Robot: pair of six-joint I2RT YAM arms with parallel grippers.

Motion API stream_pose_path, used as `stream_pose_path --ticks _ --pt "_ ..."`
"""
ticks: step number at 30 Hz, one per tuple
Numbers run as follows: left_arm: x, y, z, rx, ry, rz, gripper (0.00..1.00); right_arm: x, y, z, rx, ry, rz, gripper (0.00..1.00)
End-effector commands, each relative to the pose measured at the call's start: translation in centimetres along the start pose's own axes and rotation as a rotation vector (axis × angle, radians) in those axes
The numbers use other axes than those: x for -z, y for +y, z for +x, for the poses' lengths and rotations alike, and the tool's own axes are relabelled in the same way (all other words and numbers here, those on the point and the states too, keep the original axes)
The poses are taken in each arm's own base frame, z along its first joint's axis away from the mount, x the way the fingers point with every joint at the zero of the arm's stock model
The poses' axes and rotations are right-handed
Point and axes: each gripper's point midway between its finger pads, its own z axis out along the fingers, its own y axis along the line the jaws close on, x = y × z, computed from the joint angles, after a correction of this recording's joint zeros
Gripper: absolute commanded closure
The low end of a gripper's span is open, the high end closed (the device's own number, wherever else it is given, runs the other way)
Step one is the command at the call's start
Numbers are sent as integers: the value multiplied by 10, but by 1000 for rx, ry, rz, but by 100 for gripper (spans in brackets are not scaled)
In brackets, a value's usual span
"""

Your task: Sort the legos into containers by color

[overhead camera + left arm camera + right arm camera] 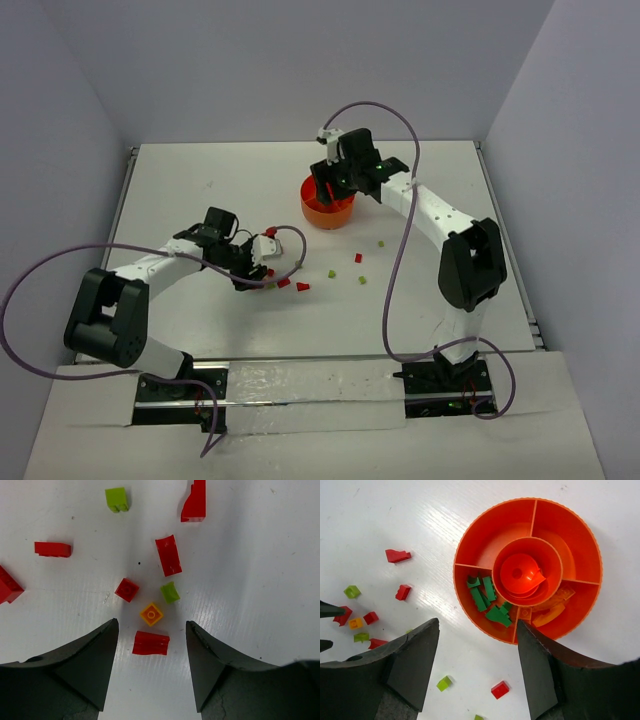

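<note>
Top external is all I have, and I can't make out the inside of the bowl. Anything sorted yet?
Observer: Yes. The right wrist view shows dark green legos in one outer compartment of the bowl.
Operator: Only green?
Observer: No. Orange pieces lie in the neighbouring compartment. The other two outer compartments show no bricks.
Operator: Left pincer holding anything?
Observer: No. The left pincer is open. A red brick lies on the table, seen between its fingers.
</note>
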Motion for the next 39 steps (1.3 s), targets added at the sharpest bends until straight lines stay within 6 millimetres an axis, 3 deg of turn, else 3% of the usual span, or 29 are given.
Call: stream_pose_path --ticks 1,16,24,31,34,38,39 --pt "-10 5 1 -87 -9 15 35 31 -9 -27 -21 -83 22 29" --pt "-31 -9 15 -177 36 71 43 36 -40 -17 -84 -68 56 28" --pt "-33 -11 24 -176 67 73 58 38 -45 -11 -92 -59 64 28" --pt "-22 -14 26 -190 94 60 75 38 -48 -8 -95 -53 69 28" --pt "-9 -15 14 -188 78 54 85 42 -50 -9 -97 -61 76 28" --pt "18 -5 -34 -141 -1 14 100 51 -59 -11 -119 -78 77 27" --pt "25 3 -54 -121 -40 -6 100 53 -63 -11 -128 -79 77 20"
